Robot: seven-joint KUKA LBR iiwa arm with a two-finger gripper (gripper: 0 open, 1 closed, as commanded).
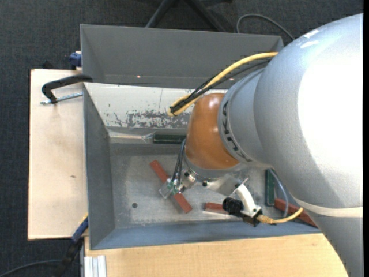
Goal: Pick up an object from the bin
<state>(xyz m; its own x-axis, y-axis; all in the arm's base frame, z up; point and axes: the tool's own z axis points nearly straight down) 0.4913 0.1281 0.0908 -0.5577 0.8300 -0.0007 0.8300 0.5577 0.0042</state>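
My gripper (172,187) is down near the bin floor, left of the middle, below the orange cover. Its tip sits on or just over a red-brown stick (157,169) that lies slanted from upper left to lower right, its lower end coming out beyond the tip. A second red-brown stick (214,208) lies flat to the right, near the front wall. A dark green pen-like rod (169,138) rests along the back wall, above the gripper.
A white and black piece (241,201) right of the gripper is part of my arm. A green bar (269,187) and a red bar (295,210) lie at the right under the arm. The arm hides the bin's right half.
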